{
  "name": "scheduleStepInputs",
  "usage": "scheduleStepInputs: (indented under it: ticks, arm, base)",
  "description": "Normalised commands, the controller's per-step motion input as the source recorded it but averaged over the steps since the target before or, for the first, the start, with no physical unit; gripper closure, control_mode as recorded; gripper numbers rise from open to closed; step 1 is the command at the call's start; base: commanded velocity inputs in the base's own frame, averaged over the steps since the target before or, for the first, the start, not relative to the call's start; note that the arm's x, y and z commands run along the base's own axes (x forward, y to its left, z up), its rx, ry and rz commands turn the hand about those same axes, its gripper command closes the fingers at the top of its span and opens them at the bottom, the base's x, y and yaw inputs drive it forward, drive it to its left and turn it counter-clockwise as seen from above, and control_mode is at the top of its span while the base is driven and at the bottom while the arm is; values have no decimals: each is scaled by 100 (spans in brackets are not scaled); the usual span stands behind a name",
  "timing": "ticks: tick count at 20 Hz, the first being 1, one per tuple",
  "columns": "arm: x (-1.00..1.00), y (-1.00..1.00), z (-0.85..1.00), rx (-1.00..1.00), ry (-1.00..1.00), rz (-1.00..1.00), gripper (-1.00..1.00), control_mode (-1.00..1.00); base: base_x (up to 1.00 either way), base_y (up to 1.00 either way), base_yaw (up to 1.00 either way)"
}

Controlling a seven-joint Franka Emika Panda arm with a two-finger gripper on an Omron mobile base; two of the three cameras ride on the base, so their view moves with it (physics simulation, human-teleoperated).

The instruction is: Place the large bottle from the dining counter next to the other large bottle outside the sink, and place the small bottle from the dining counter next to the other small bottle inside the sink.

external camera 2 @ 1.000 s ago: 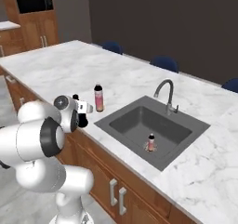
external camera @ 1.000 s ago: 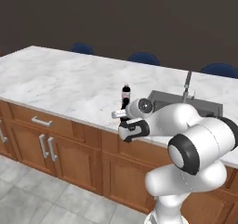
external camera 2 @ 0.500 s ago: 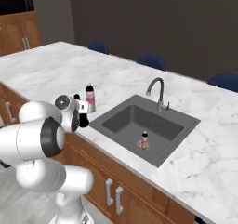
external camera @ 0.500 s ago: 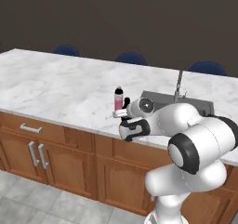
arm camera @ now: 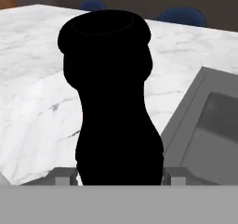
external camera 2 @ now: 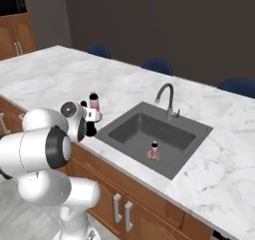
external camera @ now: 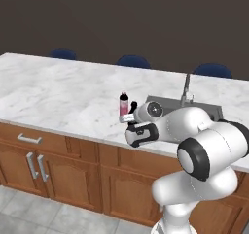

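Black bottle (arm camera: 114, 102) | upright, gripped between the jaws (arm camera: 118, 175), at desk (external camera: 58, 94) edge | pink bottle (external camera: 124, 104) just beyond, left of sink (external camera 2: 154, 134) | set down beside pink.

left base: I look forward-down from behind-left, sink (external camera: 204, 110) right.
right base: behind-right, same sink (external camera 2: 149, 134) centre.
hand: close over counter (arm camera: 32, 79).

1. A dark, unlit wall (external camera: 121, 19) is seen behind the kitchen island.
2. 3 blue chair backs (external camera: 133, 61) are lined up along its far side.
3. Brown wooden cabinet doors (external camera: 53, 170) with metal handles (external camera: 30, 139) are fitted below.
4. Grey floor tiles (external camera: 29, 213) are laid in front.
5. A dark microwave (external camera 2: 11, 1) is set in wooden cabinetry.
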Motion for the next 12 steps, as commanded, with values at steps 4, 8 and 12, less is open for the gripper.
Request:
scheduleStepInputs:
  ticks: [4, 8, 12]
  arm:
    - [0, 0, 0, 0, 0, 0, 100, 100]
    - [0, 0, 0, 0, 0, 0, 100, 100]
    - [0, 0, 0, 0, 0, 0, 100, 100]
  base:
    - [7, 48, -14]
    - [0, 47, -16]
    - [0, 21, -12]
